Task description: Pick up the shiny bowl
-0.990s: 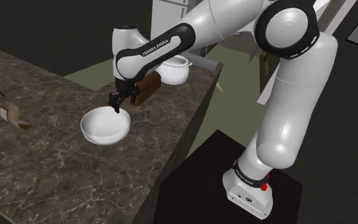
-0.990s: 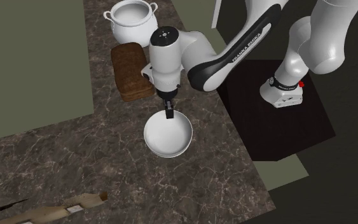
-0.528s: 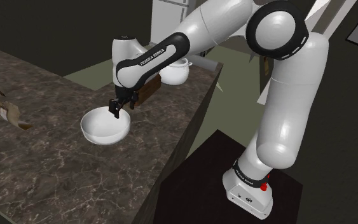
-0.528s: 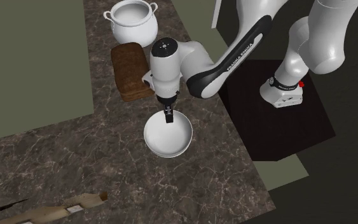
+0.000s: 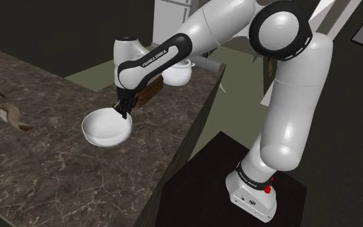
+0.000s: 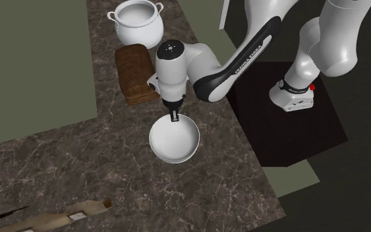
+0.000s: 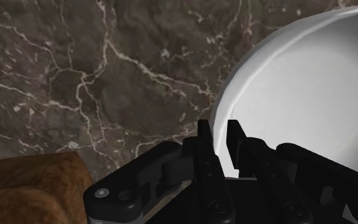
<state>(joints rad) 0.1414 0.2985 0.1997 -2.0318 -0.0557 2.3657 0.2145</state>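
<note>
The dark veined counter (image 5: 51, 167) is unchanged since 0.5 s ago: the bowl, the brown loaf (image 6: 136, 72) and the white pot (image 6: 136, 21) are all found where they were. The white arm (image 5: 289, 103) is held in nearly the same pose, with only the hand brought a little lower. The bowl (image 6: 174, 142), drawn plain white, is set upright on the counter close to the edge facing the stand. It is just beside the loaf's near end and well apart from the pot near the far corner.

The change is read at the gripper (image 7: 219, 130). Its 2 fingers, carried slightly higher 0.5 s ago, are now settled over the rim on the loaf side, 1 inside the bowl and 1 outside. They are drawn in so that the wall is pinched between them.

The grasp is therefore judged made, while the bowl is not yet raised from the counter. A straight lift is what remains, and so thin a rim hold may let the bowl tip.
</note>
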